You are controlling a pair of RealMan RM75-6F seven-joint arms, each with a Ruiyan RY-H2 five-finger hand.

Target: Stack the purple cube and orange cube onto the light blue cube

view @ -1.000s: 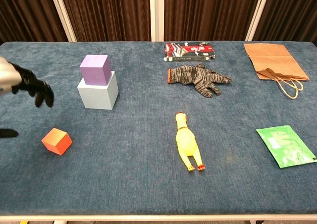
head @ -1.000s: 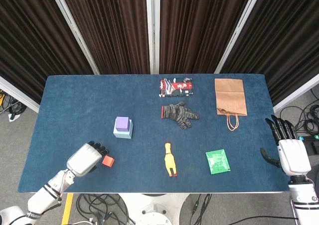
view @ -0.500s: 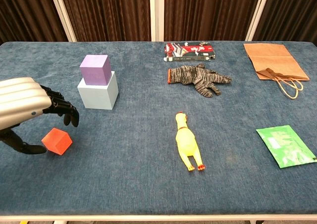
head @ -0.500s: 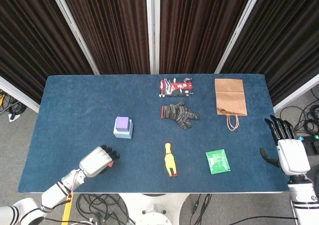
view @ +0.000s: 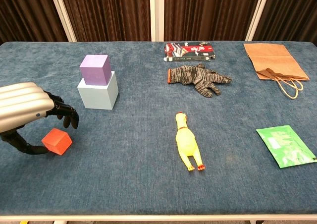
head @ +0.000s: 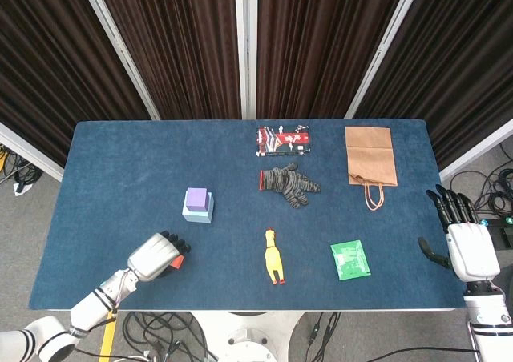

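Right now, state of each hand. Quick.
Left hand: open, fingers arched over the orange cube, not gripping it.
Right hand: open, fingers spread, holding nothing.

Your clutter sits on the table's (view: 148, 194) right half.
You have a packet (view: 189, 51) above a glove (view: 199, 78), a bag (view: 270, 60) far right, 1 chicken (view: 187, 141) and a green pouch (view: 286, 145) nearer.
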